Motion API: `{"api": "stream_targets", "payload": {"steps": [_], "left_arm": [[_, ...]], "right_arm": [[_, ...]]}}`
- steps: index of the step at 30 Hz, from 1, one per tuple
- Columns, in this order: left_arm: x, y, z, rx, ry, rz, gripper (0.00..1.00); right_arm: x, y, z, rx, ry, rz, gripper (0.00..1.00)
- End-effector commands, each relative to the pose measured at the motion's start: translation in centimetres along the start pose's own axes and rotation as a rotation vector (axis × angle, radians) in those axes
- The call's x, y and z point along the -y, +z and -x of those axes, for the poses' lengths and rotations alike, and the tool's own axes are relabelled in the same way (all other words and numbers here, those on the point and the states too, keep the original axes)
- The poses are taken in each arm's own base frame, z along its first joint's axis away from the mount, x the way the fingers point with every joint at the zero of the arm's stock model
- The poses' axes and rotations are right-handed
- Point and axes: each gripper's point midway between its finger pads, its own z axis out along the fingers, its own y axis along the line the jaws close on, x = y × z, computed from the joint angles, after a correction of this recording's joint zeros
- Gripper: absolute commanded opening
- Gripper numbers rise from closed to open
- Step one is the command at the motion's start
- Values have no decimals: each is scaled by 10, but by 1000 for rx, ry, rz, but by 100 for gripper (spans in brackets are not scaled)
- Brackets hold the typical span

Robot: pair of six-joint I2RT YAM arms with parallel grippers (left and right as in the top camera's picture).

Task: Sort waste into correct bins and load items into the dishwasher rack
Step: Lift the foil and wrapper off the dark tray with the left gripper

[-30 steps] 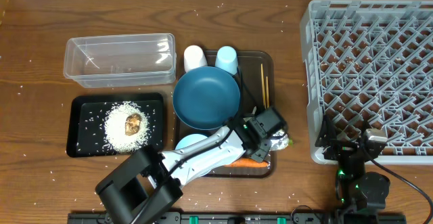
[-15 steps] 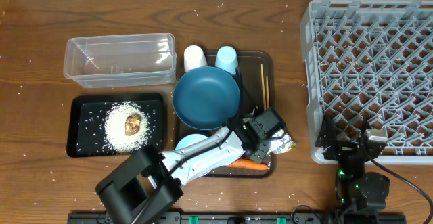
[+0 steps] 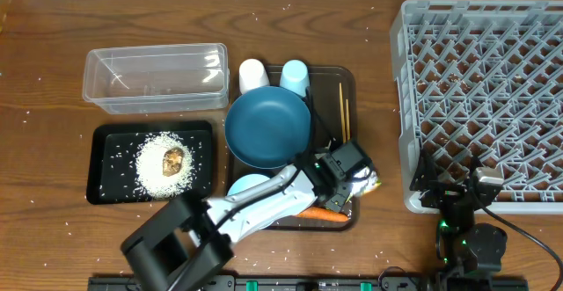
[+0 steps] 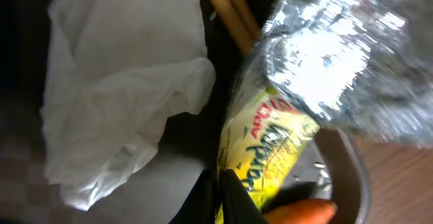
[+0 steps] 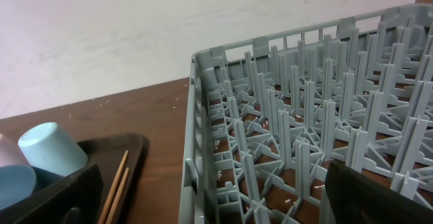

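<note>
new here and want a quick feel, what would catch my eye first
The left gripper shut on the crumpled wrapper at the brown tray's near right corner. Then the big blue plate mid-tray, and the grey rack filling the right side.

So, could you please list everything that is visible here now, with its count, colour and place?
clear tub: 1, clear, far left of the table
black tray: 1, black, in front of the tub
rice: 1 heap, white, in the black tray; stray grains on the table
brown lump: 1, brown, on the rice
brown tray: 1, brown, middle
blue plate: 1, blue, on the brown tray
white cup: 1, white, behind the plate
light-blue cup: 1, beside the white cup
chopsticks: 2, wood colour, right of the plate
small bowl: 1, pale, near left corner of the brown tray
carrot: 1, orange, near edge
wrapper: 1, silver, white and yellow, near right corner
rack: 1, grey, right
left tool: shut on the wrapper
right tool: open, by the rack
</note>
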Motion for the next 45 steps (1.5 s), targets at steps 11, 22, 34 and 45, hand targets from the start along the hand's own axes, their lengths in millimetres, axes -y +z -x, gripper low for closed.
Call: {"api": "stream_targets", "payload": {"steps": [11,22,34,45], "left_arm": [[-15,-121,52,318,-158,-117,6],[-18,-115,29,203,-165,-149,17],[60,-43,1,47,17,-225,50],[62,-38,0,54,114,-213,51]], "right_arm": [[5,0,0,2,-4,-20,99],[5,0,0,2,-4,-20,99],[5,0,0,2,-4,-20,99],[5,0,0,2,-4,-20,99]]}}
